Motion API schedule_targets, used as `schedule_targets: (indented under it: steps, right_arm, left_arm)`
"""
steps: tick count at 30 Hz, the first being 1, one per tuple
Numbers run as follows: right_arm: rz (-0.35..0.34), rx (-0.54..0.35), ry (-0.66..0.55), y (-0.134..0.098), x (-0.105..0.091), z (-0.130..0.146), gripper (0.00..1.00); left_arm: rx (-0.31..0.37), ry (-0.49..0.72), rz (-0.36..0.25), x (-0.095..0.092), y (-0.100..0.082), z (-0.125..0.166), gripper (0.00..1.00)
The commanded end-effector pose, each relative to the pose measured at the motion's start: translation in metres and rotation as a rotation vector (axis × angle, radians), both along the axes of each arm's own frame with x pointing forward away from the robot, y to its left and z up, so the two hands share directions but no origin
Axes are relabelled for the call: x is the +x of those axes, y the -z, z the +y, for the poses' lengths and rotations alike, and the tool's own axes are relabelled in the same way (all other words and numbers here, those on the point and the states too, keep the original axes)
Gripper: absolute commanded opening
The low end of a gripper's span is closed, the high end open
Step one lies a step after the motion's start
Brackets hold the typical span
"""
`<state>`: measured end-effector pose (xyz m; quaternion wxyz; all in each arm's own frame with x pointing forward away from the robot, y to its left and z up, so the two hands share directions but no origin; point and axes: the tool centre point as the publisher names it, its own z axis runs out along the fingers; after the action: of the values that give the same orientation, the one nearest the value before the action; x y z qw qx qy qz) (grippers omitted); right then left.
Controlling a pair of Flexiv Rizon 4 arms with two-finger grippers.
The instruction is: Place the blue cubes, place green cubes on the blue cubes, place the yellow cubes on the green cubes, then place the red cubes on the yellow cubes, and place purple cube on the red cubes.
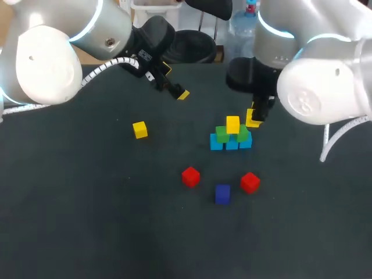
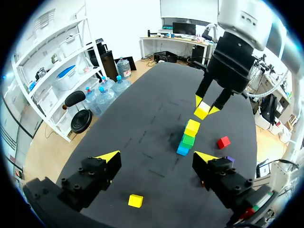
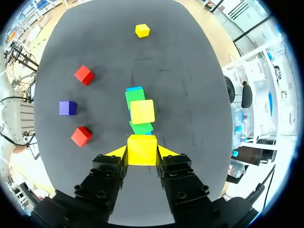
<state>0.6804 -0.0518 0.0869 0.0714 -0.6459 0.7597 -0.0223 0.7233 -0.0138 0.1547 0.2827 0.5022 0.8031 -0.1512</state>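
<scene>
Over the dark table [image 1: 70,226], our right gripper [image 3: 141,152] clamps a yellow cube [image 3: 142,145] just beside the blue-green-yellow stack [image 1: 231,138], while our left gripper [image 2: 157,156] hangs well apart with fingers spread and empty, and two red cubes [image 1: 190,176], a purple cube [image 1: 222,193] and a loose yellow cube [image 1: 139,129] lie around.

We see a dark grey table [image 1: 87,221], light blue cubes [image 1: 217,144], green cubes [image 1: 221,135], yellow cubes [image 1: 139,129], red cubes [image 1: 190,176], one purple cube [image 1: 222,193], and our yellow fingertips [image 3: 118,152].
</scene>
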Motion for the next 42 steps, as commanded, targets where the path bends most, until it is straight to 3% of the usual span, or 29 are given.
schedule_targets:
  steps: [1,42]
  right_arm:
    - [0.002,0.018,-0.008,0.003,0.000,-0.002,0.00]
    - [0.049,0.025,-0.084,0.019,0.009,0.012,0.00]
  left_arm:
    - [0.006,-0.003,0.002,0.001,0.000,-0.002,1.00]
    - [0.006,-0.003,0.002,0.001,0.000,-0.002,1.00]
